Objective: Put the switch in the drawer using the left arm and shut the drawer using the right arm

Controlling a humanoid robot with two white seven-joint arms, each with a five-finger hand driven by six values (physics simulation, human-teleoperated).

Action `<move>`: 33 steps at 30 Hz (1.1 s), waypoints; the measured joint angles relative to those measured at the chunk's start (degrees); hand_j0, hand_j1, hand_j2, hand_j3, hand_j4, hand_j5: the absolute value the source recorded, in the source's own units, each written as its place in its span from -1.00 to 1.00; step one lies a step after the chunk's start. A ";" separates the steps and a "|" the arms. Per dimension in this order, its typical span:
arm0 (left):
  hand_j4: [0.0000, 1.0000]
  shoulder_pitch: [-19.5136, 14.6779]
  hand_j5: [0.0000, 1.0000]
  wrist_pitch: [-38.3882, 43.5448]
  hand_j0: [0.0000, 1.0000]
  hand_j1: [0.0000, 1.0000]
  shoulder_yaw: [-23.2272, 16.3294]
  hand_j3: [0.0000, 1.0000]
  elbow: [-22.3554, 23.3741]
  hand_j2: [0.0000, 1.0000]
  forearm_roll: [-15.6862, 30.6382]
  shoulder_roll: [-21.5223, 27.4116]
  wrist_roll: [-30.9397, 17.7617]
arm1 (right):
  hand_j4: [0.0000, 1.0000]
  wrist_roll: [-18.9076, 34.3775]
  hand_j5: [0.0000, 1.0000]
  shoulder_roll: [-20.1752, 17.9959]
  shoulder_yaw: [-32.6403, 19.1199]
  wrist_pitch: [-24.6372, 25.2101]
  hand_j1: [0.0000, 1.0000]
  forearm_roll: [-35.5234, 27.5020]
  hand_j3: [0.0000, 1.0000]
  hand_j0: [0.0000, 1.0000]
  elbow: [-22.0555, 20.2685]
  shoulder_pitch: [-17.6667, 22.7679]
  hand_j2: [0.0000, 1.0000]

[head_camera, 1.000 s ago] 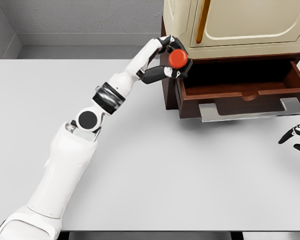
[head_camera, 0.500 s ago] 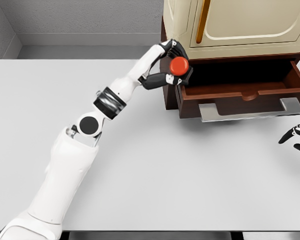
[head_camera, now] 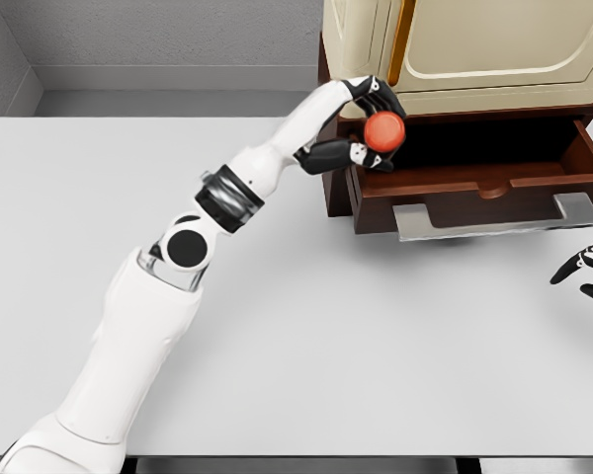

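bench (head_camera: 326,346): flat white surface filling most of the view, grey wall and floor strip at its far edge.

left arm (head_camera: 128,346): white, jointed, enters at the lower left corner and reaches diagonally toward the far right, with a black round joint cover and a dark band partway up the forearm.

left hand (head_camera: 369,126): dark-jointed fingers (head_camera: 334,154) curled around the switch, gripping it; the hand sits over the left end of the open drawer, in front of the cabinet's lower left corner.

switch (head_camera: 384,131): round red-orange button face turned toward the camera, its body mostly hidden by the fingers; held in the air above the drawer's left interior, not resting on the drawer floor as far as can be seen.

cabinet (head_camera: 465,49): cream upper body with a panelled door and a vertical amber handle strip, standing on a dark reddish-brown base at the far right of the bench.

drawer (head_camera: 474,183): dark brown, pulled out toward the near side, interior dark and in shadow; a flat grey handle bar (head_camera: 494,219) runs along its front.

right hand (head_camera: 588,269): only fingertips visible at the right edge, just above the bench, near and to the right of the drawer front, apart from it; fingers spread loosely, holding nothing.
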 measured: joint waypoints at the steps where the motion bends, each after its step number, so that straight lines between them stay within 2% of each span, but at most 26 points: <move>1: -0.31 -0.09 -0.31 0.15 -0.31 -0.31 -0.37 -0.31 0.01 -0.31 -0.79 0.00 0.00 | 0.10 0.00 0.10 0.00 0.00 0.00 0.10 0.00 0.10 0.10 0.00 0.00 0.10; 7: -0.31 -2.46 -0.31 0.49 -0.31 -0.31 -2.06 -0.31 0.51 -0.31 -4.50 0.00 0.00 | 0.10 0.00 0.10 0.00 0.01 0.00 0.10 0.00 0.10 0.10 0.00 0.00 0.10; 18: -0.30 -4.83 -0.30 0.53 -0.30 -0.30 -5.45 -0.30 1.70 -0.30 -12.56 -0.01 0.10 | 0.10 0.00 0.10 0.00 0.01 0.00 0.10 0.00 0.10 0.10 0.00 0.00 0.10; 33: -0.29 -7.74 -0.29 0.59 -0.29 -0.29 -6.73 -0.29 2.04 -0.29 -18.27 -0.01 -0.01 | 0.10 0.00 0.10 0.00 0.01 0.00 0.10 0.00 0.10 0.10 0.00 0.26 0.10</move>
